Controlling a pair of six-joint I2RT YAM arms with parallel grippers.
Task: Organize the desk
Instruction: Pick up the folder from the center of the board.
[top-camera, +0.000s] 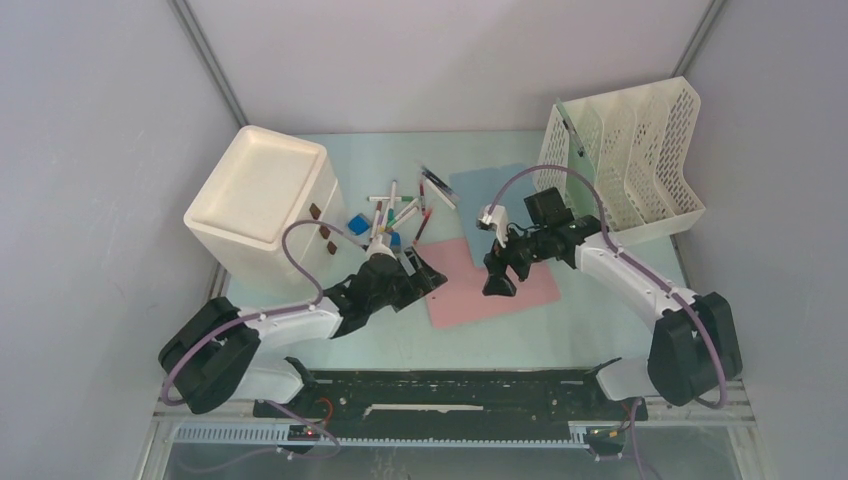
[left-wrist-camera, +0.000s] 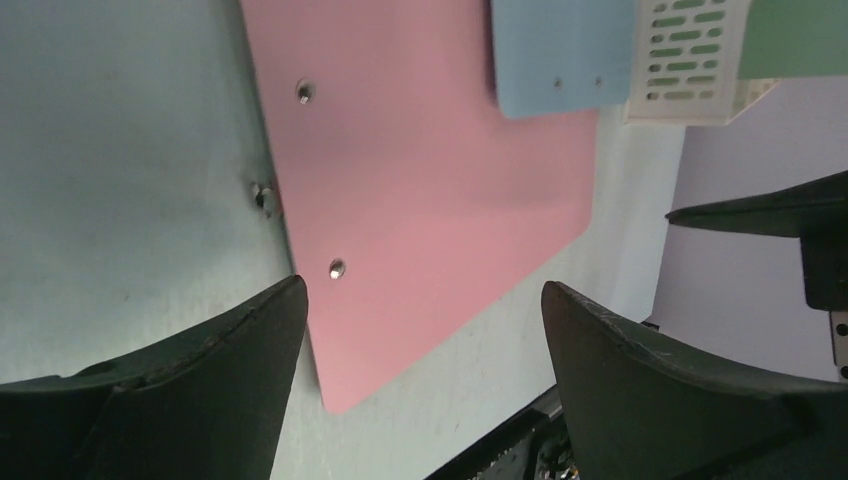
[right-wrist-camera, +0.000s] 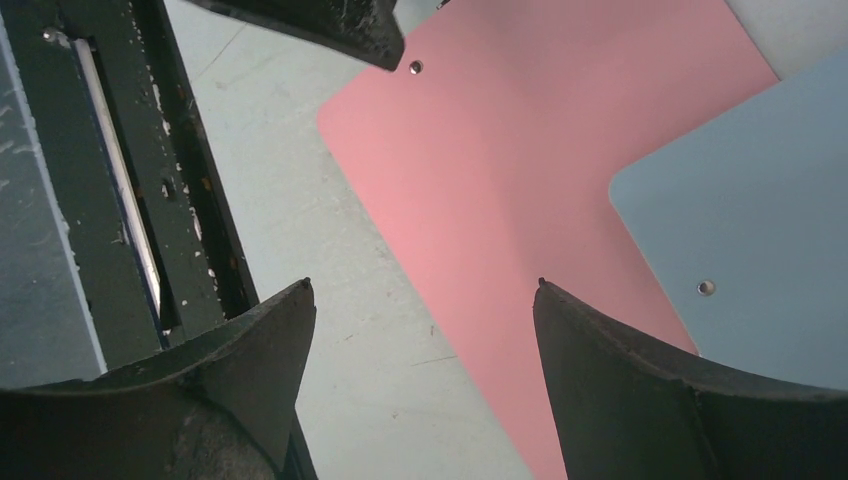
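Left of centre on the pale green surface (top-camera: 590, 330), near a white bin (top-camera: 262, 205), the left tool (top-camera: 428, 277) is seen spread wide over the left edge of the pink sheet (top-camera: 535, 288); further right, the right tool (top-camera: 497, 277) is likewise spread above the same sheet, the surface lying beneath both.

Wide-spread hand (left-wrist-camera: 422, 288) hangs above the pink clipboard (left-wrist-camera: 430, 150).
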